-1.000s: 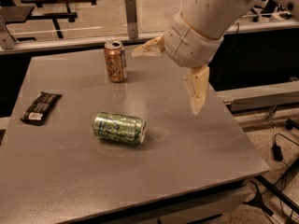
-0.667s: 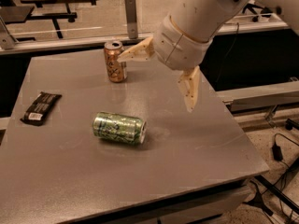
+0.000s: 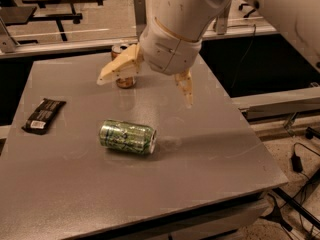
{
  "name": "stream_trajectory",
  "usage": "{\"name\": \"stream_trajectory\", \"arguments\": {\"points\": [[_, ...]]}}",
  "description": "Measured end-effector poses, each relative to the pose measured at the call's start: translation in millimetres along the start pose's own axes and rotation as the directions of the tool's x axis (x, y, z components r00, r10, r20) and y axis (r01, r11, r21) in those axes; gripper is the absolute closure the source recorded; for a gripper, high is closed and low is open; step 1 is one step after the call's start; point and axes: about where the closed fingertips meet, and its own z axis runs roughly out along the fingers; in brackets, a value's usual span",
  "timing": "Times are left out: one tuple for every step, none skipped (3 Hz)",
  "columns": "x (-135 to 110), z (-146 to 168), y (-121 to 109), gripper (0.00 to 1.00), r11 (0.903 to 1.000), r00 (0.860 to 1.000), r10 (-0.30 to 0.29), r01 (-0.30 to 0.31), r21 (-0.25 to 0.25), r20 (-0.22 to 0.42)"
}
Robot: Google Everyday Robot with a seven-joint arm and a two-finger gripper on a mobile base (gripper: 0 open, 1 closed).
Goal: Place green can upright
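The green can (image 3: 127, 136) lies on its side near the middle of the grey table (image 3: 210, 159), its silver end facing right. My gripper (image 3: 146, 90) hangs above the table, just behind and above the can. It is open and empty, with one pale finger (image 3: 117, 69) pointing left and the other finger (image 3: 185, 88) pointing down to the right. The gripper does not touch the can.
A gold-brown can (image 3: 123, 79) stands upright at the back of the table, partly hidden behind my left finger. A black snack bar (image 3: 43, 115) lies near the left edge. The table's right edge drops to a floor with cables (image 3: 300, 159).
My gripper has moved left, now covering part of the gold-brown can. The green can has not moved.
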Motion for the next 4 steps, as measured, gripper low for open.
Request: {"name": "stream_trajectory", "arguments": {"points": [[-9.7,12.1,-4.0,0.0,0.9793,0.98,-0.196,0.198,-0.043,0.045],[-11.8,27.0,-5.4,0.0,0.933,0.936,-0.347,0.351,-0.078,0.067],[-4.4,49.6,-5.2,0.0,0.8528,0.863,-0.498,0.505,-0.135,0.082],[5.9,67.2,-3.6,0.0,0.7957,0.815,-0.57,0.58,-0.176,0.105]]}}
